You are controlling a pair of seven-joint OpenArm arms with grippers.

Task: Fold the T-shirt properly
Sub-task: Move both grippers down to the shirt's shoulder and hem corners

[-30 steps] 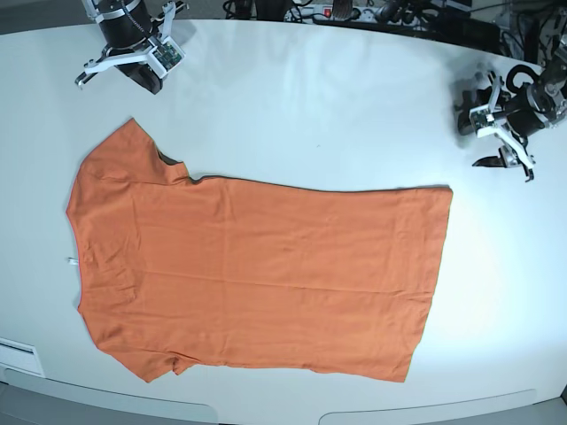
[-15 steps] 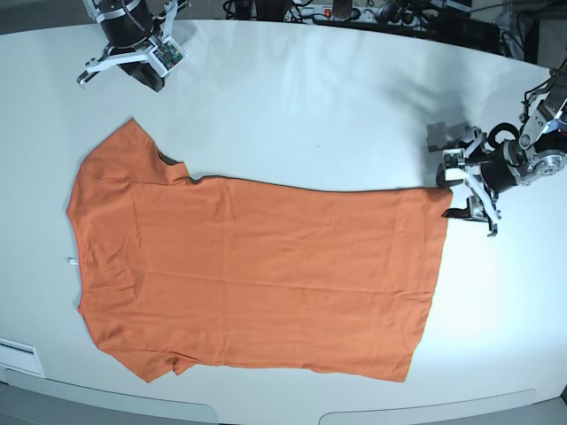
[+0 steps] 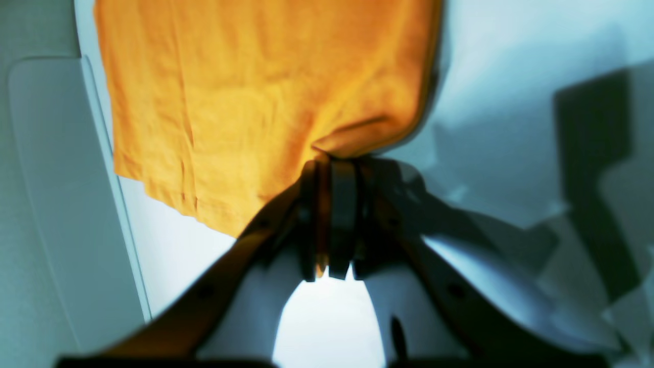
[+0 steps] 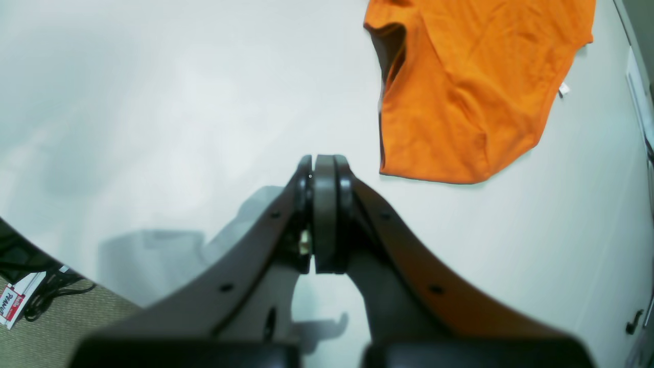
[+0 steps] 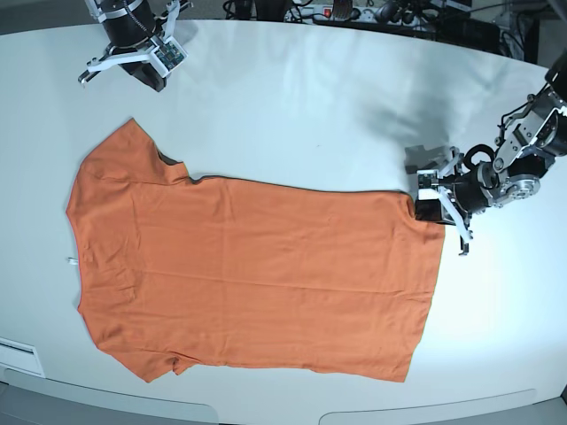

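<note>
The orange T-shirt [image 5: 257, 274] lies flat on the white table [image 5: 292, 115], collar and white tag [image 5: 69, 259] to the left, hem to the right. My left gripper [image 5: 431, 205] sits at the hem's far right corner. The left wrist view shows this gripper [image 3: 332, 163] shut on a bunched-up piece of the T-shirt [image 3: 255, 92], with an orange strip pinched between the pads. My right gripper [image 5: 133, 64] hovers at the table's far left, away from the cloth. In the right wrist view it [image 4: 324, 168] is shut and empty, the near sleeve of the T-shirt [image 4: 460, 102] ahead to its right.
Cables and a power strip [image 5: 337, 13] run along the table's back edge. A white panel [image 5: 18, 354] sits at the front left corner. Carpeted floor [image 4: 51, 327] shows beyond the table edge in the right wrist view.
My left arm has swung in from the far right to the hem corner, and its jaws have gone from open to shut on the fabric. The right arm has stayed put.
</note>
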